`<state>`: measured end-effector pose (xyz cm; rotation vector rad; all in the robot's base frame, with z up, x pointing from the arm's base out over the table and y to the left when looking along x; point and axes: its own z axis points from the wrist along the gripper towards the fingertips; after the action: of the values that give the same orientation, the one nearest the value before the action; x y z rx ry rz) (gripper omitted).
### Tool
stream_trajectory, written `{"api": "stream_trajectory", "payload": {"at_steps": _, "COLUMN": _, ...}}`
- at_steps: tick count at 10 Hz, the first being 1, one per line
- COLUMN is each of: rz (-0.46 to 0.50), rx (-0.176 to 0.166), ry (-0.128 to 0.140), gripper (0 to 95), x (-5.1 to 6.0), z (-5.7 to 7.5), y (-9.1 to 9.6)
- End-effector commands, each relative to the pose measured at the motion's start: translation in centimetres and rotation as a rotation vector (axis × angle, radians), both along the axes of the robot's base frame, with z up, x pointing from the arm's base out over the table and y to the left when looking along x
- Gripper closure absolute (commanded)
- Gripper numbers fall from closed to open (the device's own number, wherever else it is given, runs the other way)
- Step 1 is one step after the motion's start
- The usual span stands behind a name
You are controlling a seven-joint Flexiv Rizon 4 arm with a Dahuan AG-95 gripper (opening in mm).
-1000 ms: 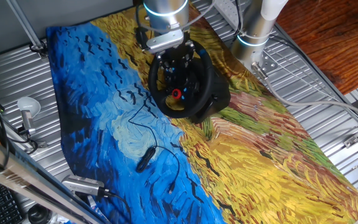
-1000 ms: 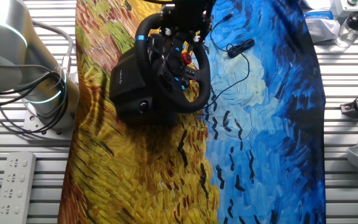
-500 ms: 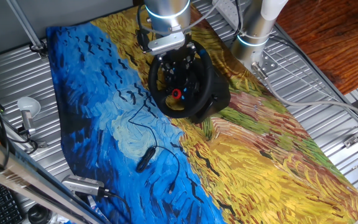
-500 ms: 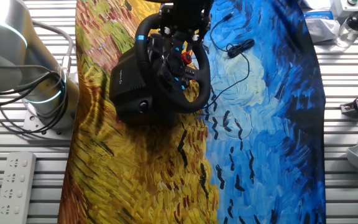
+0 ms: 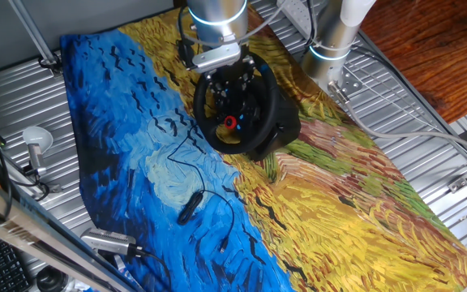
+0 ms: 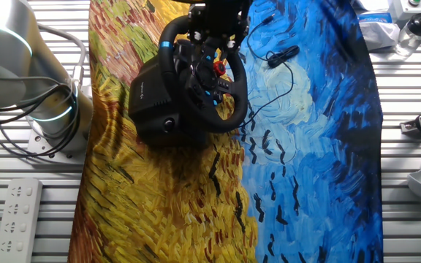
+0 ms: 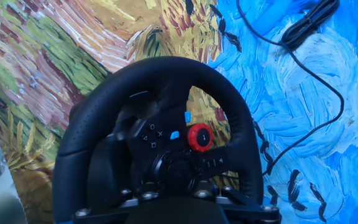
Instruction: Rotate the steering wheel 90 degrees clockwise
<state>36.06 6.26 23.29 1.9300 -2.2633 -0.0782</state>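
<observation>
Steering wheel (image 5: 237, 109) on its black base (image 6: 150, 102) sits at the far end of the painted cloth (image 5: 323, 203) on the tabletop; claw (image 5: 217, 58) is at the rim's top, grip state can't tell; red knob (image 7: 199, 137) right of hub; small black cabled device (image 5: 188, 208) lies apart on the blue part.

Small white button symbols mark the hub of the steering wheel (image 7: 160, 146) in the hand view: a triangle, a cross and a circle sit left of a blue-lit button, and faint white marks below the red knob (image 7: 199, 137) are too small to read. In the other fixed view, a pale logo on the side of the wheel's black base (image 6: 148, 91) is too blurred to make out. No other words, brand names or numbers are legible anywhere on the tabletop.
</observation>
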Motion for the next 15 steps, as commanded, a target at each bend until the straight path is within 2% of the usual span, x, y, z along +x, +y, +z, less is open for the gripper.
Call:
{"api": "stream_trajectory", "payload": {"at_steps": 1, "rz": 0.000, "rx": 0.001, "ry": -0.004, "gripper": 57.0, "x": 0.0, "z": 0.0, "y": 0.0}}
{"api": "stream_trajectory", "payload": {"at_steps": 6, "rz": -0.023, "rx": -0.002, "ry": -0.047, "gripper": 57.0, "x": 0.0, "z": 0.0, "y": 0.0}}
{"api": "stream_trajectory", "payload": {"at_steps": 8, "rz": -0.041, "rx": -0.010, "ry": -0.085, "gripper": 57.0, "x": 0.0, "z": 0.0, "y": 0.0}}
{"api": "stream_trajectory", "payload": {"at_steps": 13, "rz": -0.045, "rx": -0.009, "ry": -0.110, "gripper": 57.0, "x": 0.1, "z": 0.0, "y": 0.0}}
{"api": "stream_trajectory", "payload": {"at_steps": 14, "rz": -0.039, "rx": -0.014, "ry": -0.110, "gripper": 57.0, "x": 0.6, "z": 0.0, "y": 0.0}}
{"api": "stream_trajectory", "payload": {"at_steps": 15, "rz": -0.021, "rx": -0.018, "ry": -0.109, "gripper": 57.0, "x": 1.7, "z": 0.0, "y": 0.0}}
